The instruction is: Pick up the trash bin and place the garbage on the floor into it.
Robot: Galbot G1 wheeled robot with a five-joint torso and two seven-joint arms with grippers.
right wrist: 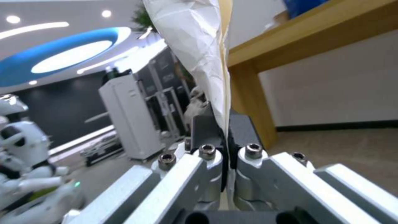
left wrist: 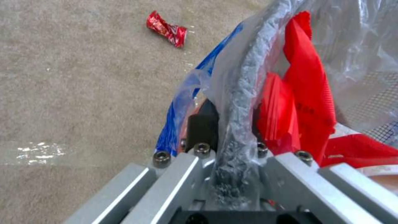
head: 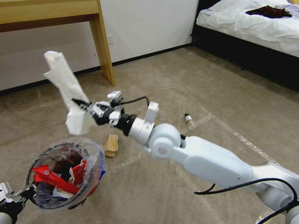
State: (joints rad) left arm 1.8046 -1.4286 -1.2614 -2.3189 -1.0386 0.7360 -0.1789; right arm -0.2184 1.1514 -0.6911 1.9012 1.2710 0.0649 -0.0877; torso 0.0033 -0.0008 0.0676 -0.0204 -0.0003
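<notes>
1. Across the whole lower scene, the floor [head: 174,81] is beige-grey carpet crossed by pale tape lines; a broad open stretch runs between the robot's arms and the far wall, bounded by a dark skirting strip.
2. At the far right stands a bed [head: 249,21] with rumpled white bedding and a dark cloth on top; its dark base closes off that side of the open floor.
3. At the far left a wooden table [head: 46,12] stands against the wall, one leg planted on the carpet.
4. The right arm reaches in from the lower right, its right gripper [head: 81,103] raised clear of the floor, above and just beyond the bin's rim. Its jaws are clamped on a long crumpled white tissue [head: 67,90], which stands up above the gripper and hangs below it.
5. The trash bin [head: 34,168] is held tilted at the lower left, mouth open towards the camera, with red wrappers inside its clear liner. The left gripper [left wrist: 226,124] is closed on the bin's dark rim and liner.
6. Garbage on the floor: a tan paper packet [head: 111,145] just beyond the bin, a small bottle [head: 189,121] well apart on a tape line, and a crushed red can [left wrist: 167,28] on open carpet.
</notes>
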